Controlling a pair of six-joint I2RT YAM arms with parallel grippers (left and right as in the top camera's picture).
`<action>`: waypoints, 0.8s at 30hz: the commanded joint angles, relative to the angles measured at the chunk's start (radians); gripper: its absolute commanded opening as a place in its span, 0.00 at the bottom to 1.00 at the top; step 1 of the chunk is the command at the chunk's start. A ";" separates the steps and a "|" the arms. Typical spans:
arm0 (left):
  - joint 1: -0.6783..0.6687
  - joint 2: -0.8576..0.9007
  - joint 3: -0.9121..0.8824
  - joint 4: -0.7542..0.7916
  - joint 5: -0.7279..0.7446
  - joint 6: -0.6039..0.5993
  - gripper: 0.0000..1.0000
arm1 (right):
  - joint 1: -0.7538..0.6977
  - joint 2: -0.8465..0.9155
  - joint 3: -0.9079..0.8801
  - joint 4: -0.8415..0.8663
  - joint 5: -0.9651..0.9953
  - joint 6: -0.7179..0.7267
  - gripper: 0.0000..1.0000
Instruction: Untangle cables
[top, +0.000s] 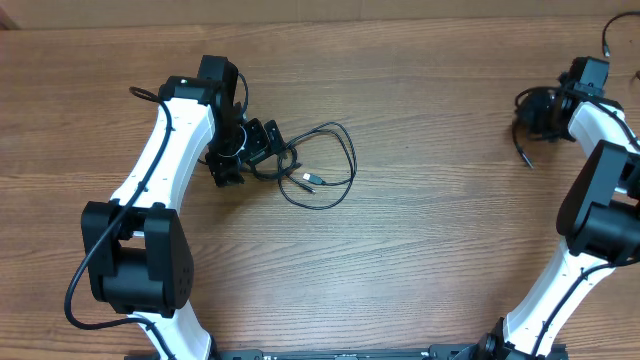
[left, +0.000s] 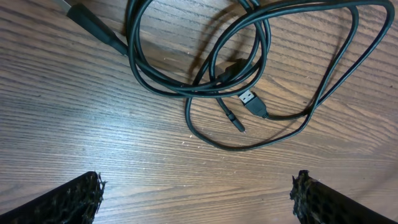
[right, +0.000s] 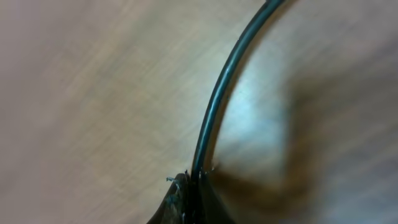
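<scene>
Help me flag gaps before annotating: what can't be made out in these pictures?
- Right wrist: blurred; the single cable in the shut right pincer leaves the top edge, its ends unseen.
- Left wrist: the tangled cables are cut off by the top edge; only the open left pincer tips show.
- Overhead: the left arm covers part of the tangle; plug types too small.

You had only the table (top: 420, 250) to look at beyond the work itself: a brown wooden top, its grain running left to right across your overhead view, with faint seams between long boards and darker streaks along them. Your left wrist camera showed that grain close and sharp, with a paler sheen toward the left. Your right wrist camera gave it blurred, pale tan, with a dark shadow on it
</scene>
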 joint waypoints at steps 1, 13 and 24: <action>-0.008 -0.004 0.015 0.000 -0.006 0.020 1.00 | -0.003 0.005 0.090 0.055 -0.171 0.147 0.04; -0.008 -0.004 0.015 0.000 -0.006 0.020 1.00 | 0.014 0.005 0.479 0.092 -0.311 0.330 0.04; -0.008 -0.004 0.015 0.000 -0.006 0.020 1.00 | 0.080 0.006 0.585 -0.014 -0.137 0.189 0.04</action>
